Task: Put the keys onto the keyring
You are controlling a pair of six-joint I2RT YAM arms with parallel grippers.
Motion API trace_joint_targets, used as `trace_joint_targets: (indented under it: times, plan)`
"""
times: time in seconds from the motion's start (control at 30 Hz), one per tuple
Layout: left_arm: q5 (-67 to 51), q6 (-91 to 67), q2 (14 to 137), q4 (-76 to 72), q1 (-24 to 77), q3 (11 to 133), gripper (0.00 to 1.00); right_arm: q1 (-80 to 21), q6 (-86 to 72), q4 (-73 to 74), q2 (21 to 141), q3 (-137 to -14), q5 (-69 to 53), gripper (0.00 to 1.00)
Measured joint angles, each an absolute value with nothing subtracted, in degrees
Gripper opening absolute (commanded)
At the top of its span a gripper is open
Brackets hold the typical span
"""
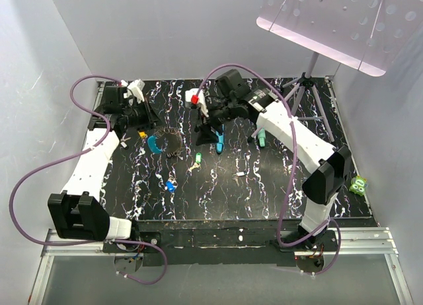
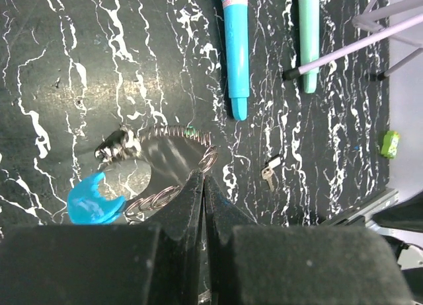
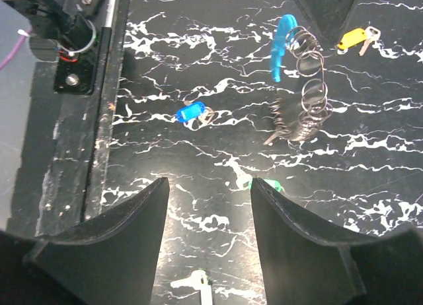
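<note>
Left gripper (image 2: 203, 183) was clamped shut, apparently pinching the keyring (image 2: 175, 132) chain to hold it above the table, while right gripper (image 3: 209, 181) hung open and empty over the green key (image 3: 266, 184) near the keyring, likely lining up a pick.

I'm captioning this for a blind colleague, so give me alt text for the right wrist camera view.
The right gripper hangs open above a black, white-veined table. Beyond it are the keyring, a blue-headed key and a yellow-headed key. A pale key shows at the bottom edge.
</note>
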State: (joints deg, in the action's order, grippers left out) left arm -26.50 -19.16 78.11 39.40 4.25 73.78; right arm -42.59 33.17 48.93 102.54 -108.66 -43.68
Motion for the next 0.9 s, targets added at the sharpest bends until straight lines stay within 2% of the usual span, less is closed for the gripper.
trace_joint_targets:
  times: [0.2, 0.6, 0.9]
  plan:
    - [-26.39, -23.77, 74.65, 35.14, 4.23, 71.57, 0.00, -46.04, 32.84, 41.15, 103.90, -107.18, -38.22, 0.60]
    - [-26.26, -32.91, 70.04, 28.12, 4.19, 64.60, 0.00, -50.06, 26.59, 9.02, 100.55, -86.96, -25.69, 0.58]
    - [-26.37, -38.57, 67.33, 23.99, 4.08, 60.05, 0.00, -53.78, 24.40, -11.35, 99.79, -78.81, -16.53, 0.54]
